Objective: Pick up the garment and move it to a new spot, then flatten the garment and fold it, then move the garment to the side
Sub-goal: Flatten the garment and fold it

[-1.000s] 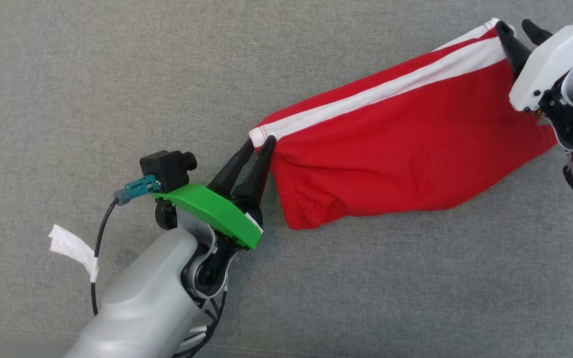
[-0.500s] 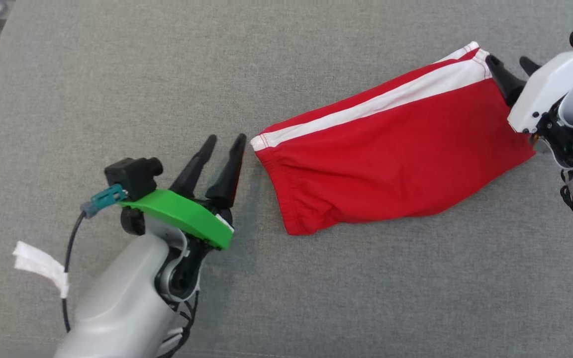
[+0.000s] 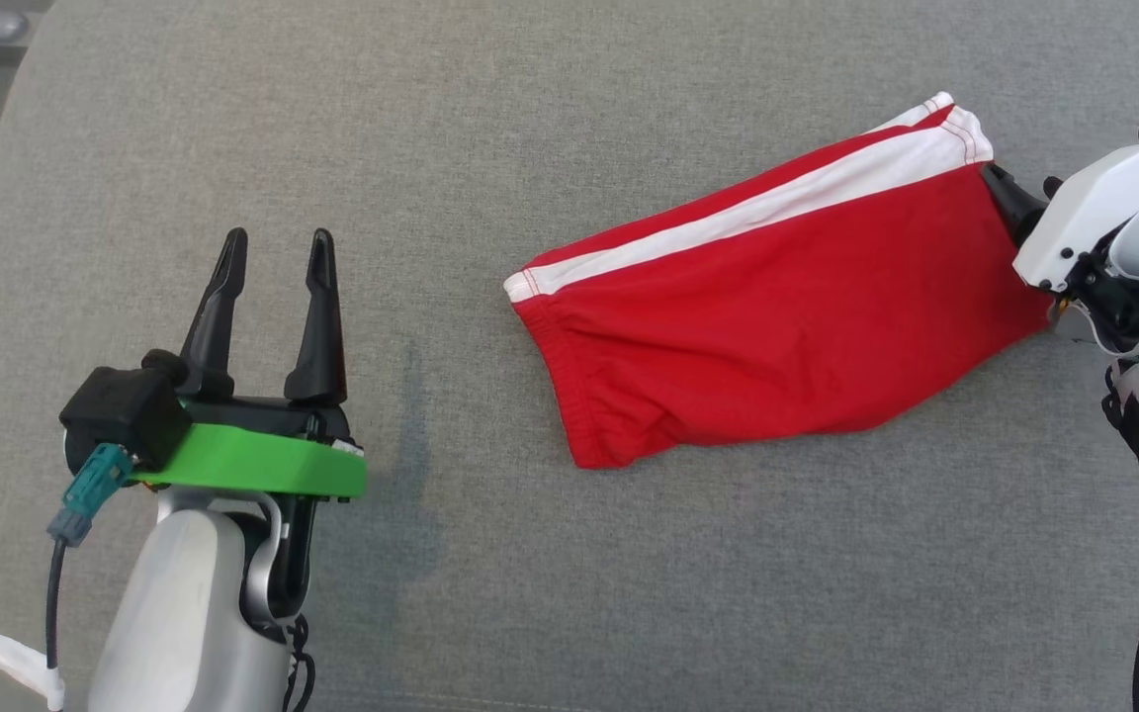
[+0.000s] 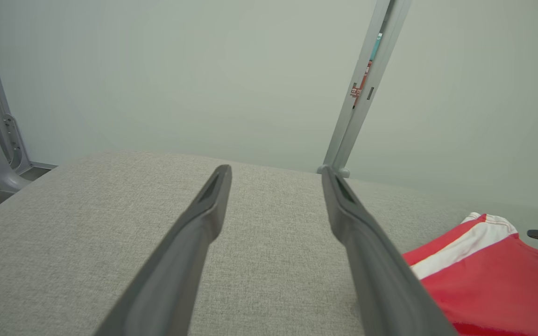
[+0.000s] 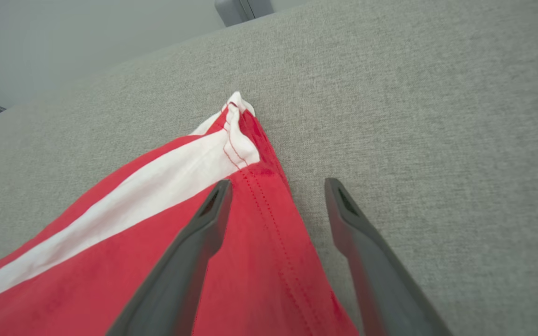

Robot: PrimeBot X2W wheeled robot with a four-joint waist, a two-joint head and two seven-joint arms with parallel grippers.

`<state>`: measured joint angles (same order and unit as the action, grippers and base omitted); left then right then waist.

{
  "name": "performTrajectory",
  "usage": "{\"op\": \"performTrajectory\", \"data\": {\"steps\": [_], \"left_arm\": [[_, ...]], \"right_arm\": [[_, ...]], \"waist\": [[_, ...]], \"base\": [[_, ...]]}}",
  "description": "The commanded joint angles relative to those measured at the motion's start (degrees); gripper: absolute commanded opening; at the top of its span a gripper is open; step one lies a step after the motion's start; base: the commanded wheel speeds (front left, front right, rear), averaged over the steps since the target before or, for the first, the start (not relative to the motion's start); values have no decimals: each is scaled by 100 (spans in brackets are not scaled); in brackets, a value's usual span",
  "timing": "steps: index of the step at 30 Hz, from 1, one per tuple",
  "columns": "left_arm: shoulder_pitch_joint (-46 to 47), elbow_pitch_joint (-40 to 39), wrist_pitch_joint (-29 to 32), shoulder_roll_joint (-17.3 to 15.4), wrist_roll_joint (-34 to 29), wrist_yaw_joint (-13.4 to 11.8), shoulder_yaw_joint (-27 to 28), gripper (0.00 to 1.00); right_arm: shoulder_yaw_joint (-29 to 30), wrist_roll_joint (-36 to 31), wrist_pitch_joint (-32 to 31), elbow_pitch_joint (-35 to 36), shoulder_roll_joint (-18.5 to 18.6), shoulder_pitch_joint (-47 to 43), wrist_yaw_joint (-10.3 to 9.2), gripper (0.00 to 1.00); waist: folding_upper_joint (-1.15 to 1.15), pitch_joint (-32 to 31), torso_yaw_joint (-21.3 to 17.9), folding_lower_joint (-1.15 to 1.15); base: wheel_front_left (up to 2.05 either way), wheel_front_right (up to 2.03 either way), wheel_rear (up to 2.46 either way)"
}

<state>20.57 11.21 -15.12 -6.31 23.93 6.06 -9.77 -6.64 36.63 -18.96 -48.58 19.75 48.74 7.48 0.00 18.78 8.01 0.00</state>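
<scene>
Straddling the garment (image 5: 110,242) edge, right jaws gape — cushion (image 5: 437,116) (grey) beyond.

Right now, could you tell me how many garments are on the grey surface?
1: the red shorts lie right of centre in the head view, one end by the open right gripper.

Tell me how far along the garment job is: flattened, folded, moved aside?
Done, apparently: the red garment lies flat on the grey surface, seemingly folded in half. In hand: nothing; the left gripper stands open well clear, the right gripper open astride the garment's hem edge. Left: probably gripping it and moving it to the side, perhaps another fold first.
</scene>
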Motion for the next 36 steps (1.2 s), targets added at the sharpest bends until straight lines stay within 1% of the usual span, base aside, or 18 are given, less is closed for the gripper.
{"op": "performTrajectory", "data": {"steps": [1, 6, 10, 14, 15, 17, 18, 20, 24, 29, 33, 34, 36], "left_arm": [[-104, -45, 2, 52, -163, 47, 103, 100], [-231, -74, 2, 225, -412, 122, 370, 100], [-300, -73, 1, 289, -491, 142, 439, 100], [-331, -74, 1, 312, -425, 148, 416, 100], [-351, -49, 1, 318, -391, 148, 403, 100], [-362, -13, 1, 323, -355, 149, 362, 100], [-358, 22, 1, 325, -342, 149, 333, 100], [-355, 61, 1, 321, -322, 149, 317, 100], [-390, 104, 1, 325, -288, 150, 296, 100], [-475, 128, 1, 327, -269, 150, 320, 100], [-562, 129, 1, 321, -261, 150, 293, 100], [-603, 115, 1, 311, -264, 150, 304, 100], [-646, 127, 1, 304, -263, 150, 304, 100]], "right_arm": [[55, -71, 59, -90, -50, 89, 0, 100], [249, -366, 87, -537, -159, 318, 0, 100], [283, -538, -17, -844, -277, 400, 1, 100], [285, -594, -226, -1106, -401, 383, 0, 100], [288, -623, -273, -1184, -415, 369, 0, 81], [305, -687, -285, -1283, -414, 382, 0, 5], [316, -712, -271, -1328, -431, 405, 1, 0], [346, -767, -199, -1374, -421, 423, 0, 0], [543, -854, 162, -1397, -243, 405, -7, 0], [823, -829, 595, -1238, -82, 231, -5, 0], [1091, -900, 862, -1095, 136, -44, -4, 0], [1245, -1007, 988, -1028, 293, -177, -4, 0], [1391, -1107, 1075, -936, 376, -276, -4, 0]], "waist": [[0, 47, 24, 0], [0, 155, 107, 0], [0, 207, 181, 0], [0, 228, 235, 0], [0, 229, 245, 0], [0, 228, 254, 0], [0, 223, 254, 0], [0, 196, 241, 0], [0, 68, 180, 0], [0, -166, 8, 0], [0, -336, -130, 0], [0, -400, -189, 0], [0, -452, -245, 0]], "base": [[0, 0, 0], [0, 0, 0], [0, 0, 0], [0, 0, 0], [0, 0, 0], [0, 0, 0], [0, 0, 0], [0, 0, 0], [0, 0, 0], [0, 0, 0], [0, 0, 0], [0, 0, 0], [0, 0, 0]]}}
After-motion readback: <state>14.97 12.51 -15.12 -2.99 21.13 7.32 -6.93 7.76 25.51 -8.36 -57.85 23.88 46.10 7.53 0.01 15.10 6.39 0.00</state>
